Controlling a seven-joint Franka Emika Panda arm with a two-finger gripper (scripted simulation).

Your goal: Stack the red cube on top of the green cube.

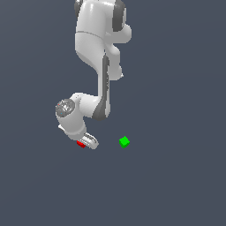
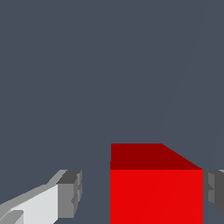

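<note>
Exterior view: white Panda arm point(image 1: 99, 53) comes down from top centre of the frame, bends at the elbow and ends low, left of centre. Floor point(image 1: 176, 185) is plain dark grey-blue. Gripper point(image 1: 85, 143) sits at floor level, just left of frame centre, with the red cube point(image 1: 81, 144) showing at its lower left edge, mostly hidden by the hand. Green cube point(image 1: 124, 142) lies apart on the floor, to the exterior view's right of the gripper, about level with it.

Wrist view: red cube point(image 2: 156, 192) sits between the fingers point(image 2: 70, 194). One pad is at the cube's side face, the other has a clear gap. Jaws released, not clamped on it.
</note>
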